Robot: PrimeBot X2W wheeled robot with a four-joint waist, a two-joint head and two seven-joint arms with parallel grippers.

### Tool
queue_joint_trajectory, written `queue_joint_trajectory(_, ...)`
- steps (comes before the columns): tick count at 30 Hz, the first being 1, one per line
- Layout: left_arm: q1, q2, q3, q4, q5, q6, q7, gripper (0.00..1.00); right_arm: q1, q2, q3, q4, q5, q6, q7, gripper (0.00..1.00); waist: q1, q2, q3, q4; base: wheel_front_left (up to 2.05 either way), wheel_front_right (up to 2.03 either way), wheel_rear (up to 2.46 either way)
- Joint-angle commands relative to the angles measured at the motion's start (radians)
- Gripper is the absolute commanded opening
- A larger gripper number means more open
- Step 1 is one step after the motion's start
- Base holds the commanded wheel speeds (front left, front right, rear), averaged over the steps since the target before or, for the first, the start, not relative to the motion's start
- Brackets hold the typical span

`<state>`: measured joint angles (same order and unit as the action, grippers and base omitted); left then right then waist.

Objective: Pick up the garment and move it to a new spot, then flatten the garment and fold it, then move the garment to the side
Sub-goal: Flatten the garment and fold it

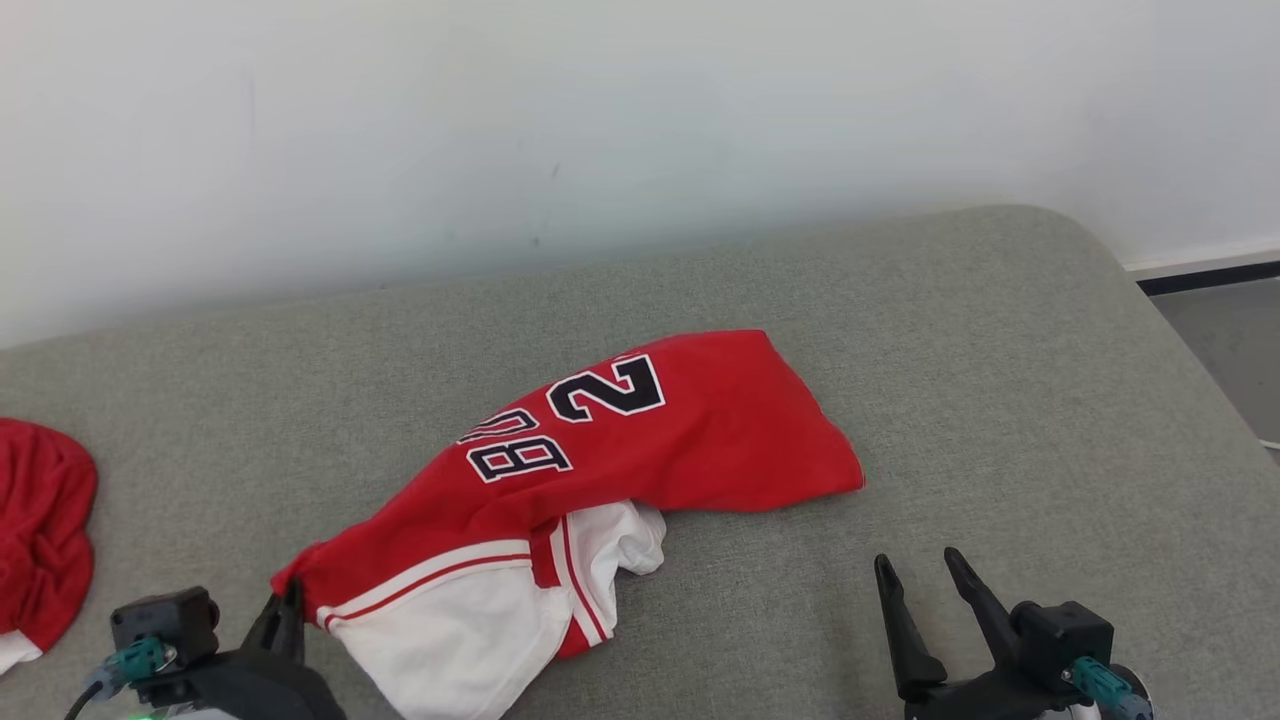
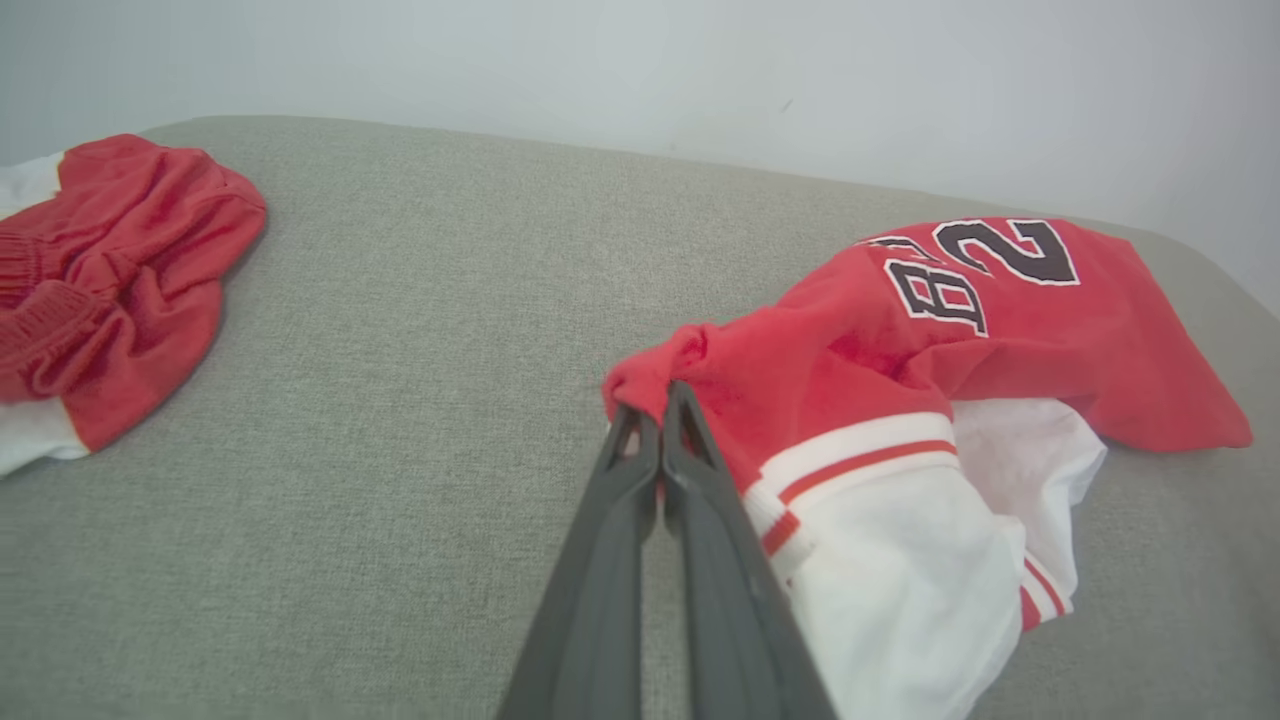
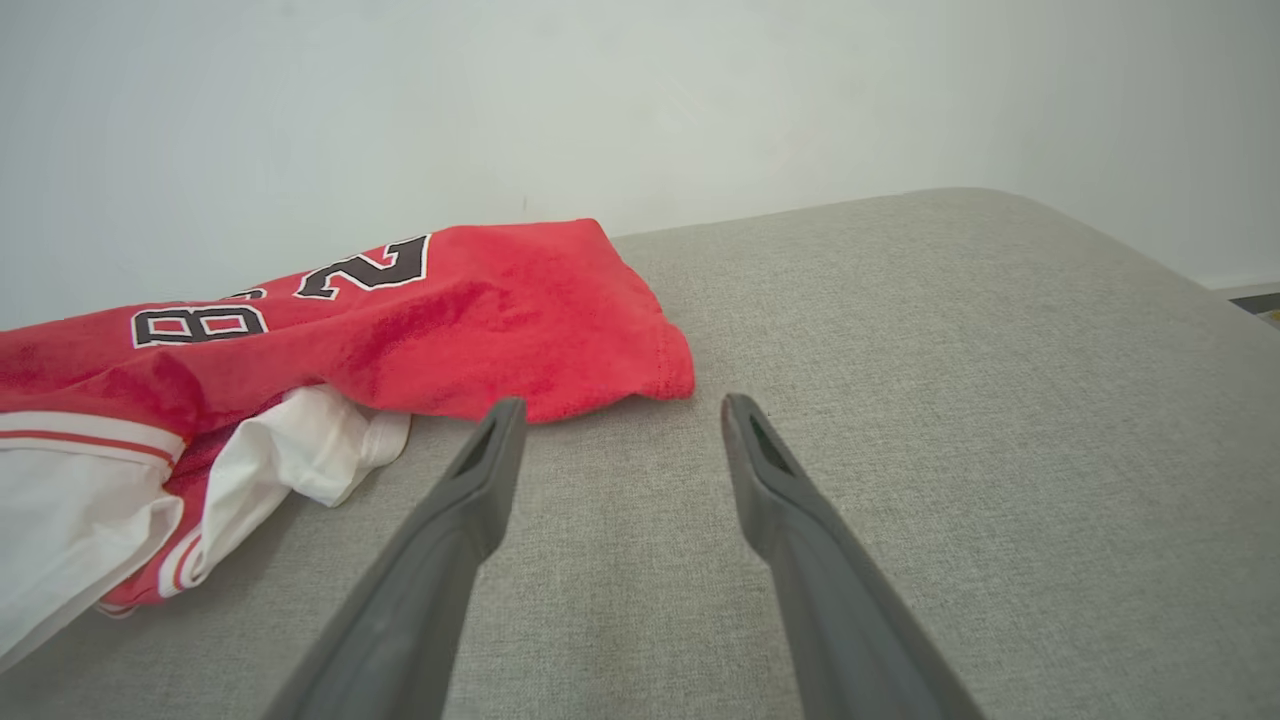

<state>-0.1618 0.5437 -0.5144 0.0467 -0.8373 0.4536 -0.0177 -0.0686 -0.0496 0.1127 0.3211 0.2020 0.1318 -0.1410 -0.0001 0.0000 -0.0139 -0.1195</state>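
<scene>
The garment [image 1: 640,440] is a red jersey with white panels and black-and-white numerals, lying crumpled across the middle of the grey cushion [image 1: 1000,380]. My left gripper [image 1: 290,600] is shut on its near-left red corner; in the left wrist view the closed left gripper [image 2: 655,405] pinches that bunched red edge of the garment [image 2: 900,350]. My right gripper [image 1: 918,562] stands open at the lower right, above bare cushion, a little in front of the garment's right corner. In the right wrist view the right gripper [image 3: 615,415] has nothing between its fingers, with the garment [image 3: 450,320] to their upper left.
A second red and white cloth [image 1: 40,530] lies bunched at the cushion's left edge, also the cloth [image 2: 110,270] in the left wrist view. A pale wall [image 1: 600,120] runs behind. The cushion's rounded right edge drops to the floor [image 1: 1230,330].
</scene>
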Motion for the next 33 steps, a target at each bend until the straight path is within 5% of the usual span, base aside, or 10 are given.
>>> queue_joint_trajectory(1, 0.010, 0.008, 0.005, 0.005, -0.002, 0.000, -0.002, 0.00, -0.001, -0.001, 0.005, -0.004, 0.008, -0.002, 0.002, 1.00, 0.0001, 0.0000, 0.004, -0.002, 0.00, 0.00, 0.00)
queue_joint_trajectory(14, -0.160, -0.032, 0.007, 0.334, 0.024, -0.113, -0.101, 0.04, -0.028, -0.001, -0.017, -0.047, -0.026, -0.002, 0.022, 1.00, 0.0001, 0.0000, 0.092, -0.075, 0.00, 0.00, 0.00)
queue_joint_trajectory(15, -0.170, -0.035, 0.006, 0.359, 0.025, -0.123, -0.110, 1.00, -0.029, -0.001, -0.016, -0.048, -0.026, -0.002, 0.021, 1.00, 0.0001, 0.0000, 0.096, -0.078, 0.00, 0.00, 0.00)
queue_joint_trajectory(24, -0.184, -0.071, 0.037, 0.442, 0.038, -0.165, -0.225, 1.00, -0.018, -0.001, -0.035, -0.047, -0.019, -0.002, 0.018, 1.00, 0.0001, 0.0000, 0.085, -0.062, 0.00, 0.00, 0.00)
queue_joint_trajectory(33, -0.026, -0.145, 0.198, 0.247, 0.139, -0.200, -0.247, 1.00, -0.003, -0.001, -0.047, -0.034, -0.013, -0.002, 0.017, 1.00, 0.0001, 0.0000, 0.030, -0.007, 0.00, 0.00, 0.00)
